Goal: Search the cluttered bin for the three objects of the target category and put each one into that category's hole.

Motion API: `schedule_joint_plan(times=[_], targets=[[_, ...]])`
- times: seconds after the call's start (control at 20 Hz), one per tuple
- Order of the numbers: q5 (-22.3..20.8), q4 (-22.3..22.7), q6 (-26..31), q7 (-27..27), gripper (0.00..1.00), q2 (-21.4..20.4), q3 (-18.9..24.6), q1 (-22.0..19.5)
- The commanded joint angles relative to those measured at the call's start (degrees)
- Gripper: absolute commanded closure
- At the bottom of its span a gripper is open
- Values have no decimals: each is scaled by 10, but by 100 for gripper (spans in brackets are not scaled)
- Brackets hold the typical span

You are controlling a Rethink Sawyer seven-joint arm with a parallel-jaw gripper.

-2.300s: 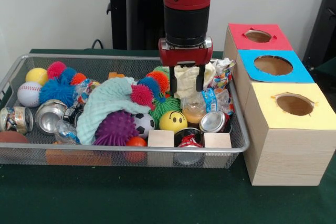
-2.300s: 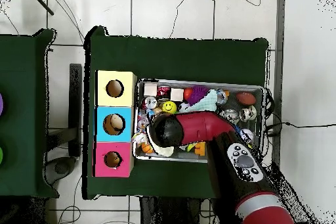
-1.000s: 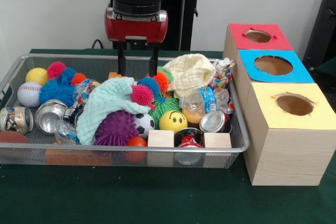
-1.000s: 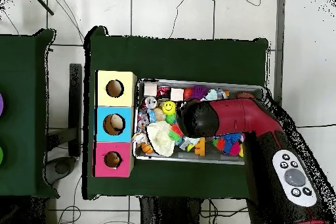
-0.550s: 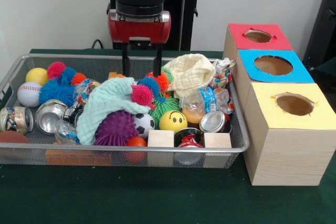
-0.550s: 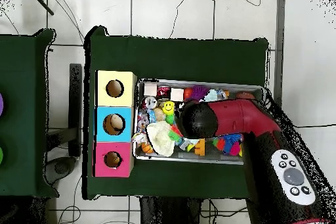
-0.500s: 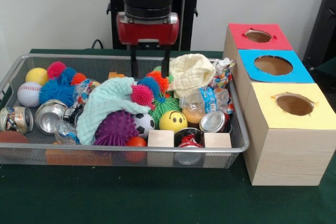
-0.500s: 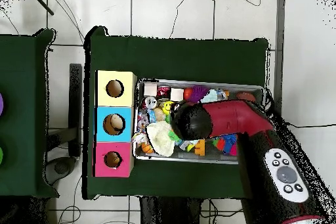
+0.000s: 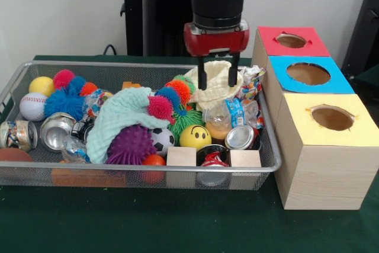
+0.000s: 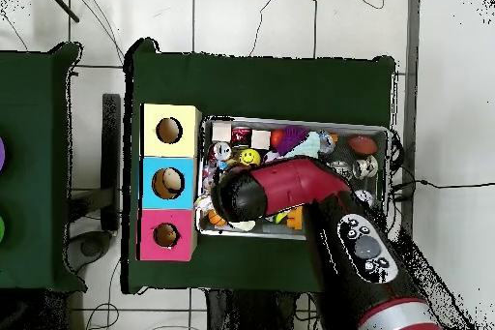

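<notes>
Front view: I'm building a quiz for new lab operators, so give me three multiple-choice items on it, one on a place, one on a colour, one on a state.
1. Where does the pincer hang?
A. over the cream cloth
B. over the baseball
C. over the yellow box

2. What colour is the top of the box nearest the camera?
A. red
B. blue
C. yellow

3. How does the pincer stand?
A. shut on a can
B. open, fingers apart
C. shut on a wooden block

Answers: 1 A, its fingers straddle the cream cloth at the bin's right end. 2 C, the yellow box sits in front of the blue box and the red box. 3 B, a gap shows between the fingers.
</notes>
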Motion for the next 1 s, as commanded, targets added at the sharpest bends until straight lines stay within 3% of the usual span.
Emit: schedule_joint_plan(times=[0.05,0.15,0.35,0.85,1.0], targets=[[-32,28,-46,62,0,50,-45,24],[-71,-2,-70,78,0,81,-86,55],[-91,-28,-118,92,0,123,-132,81],[-67,-48,-215,80,0,223,-171,95],[-73,-41,-218,47,0,216,-169,77]])
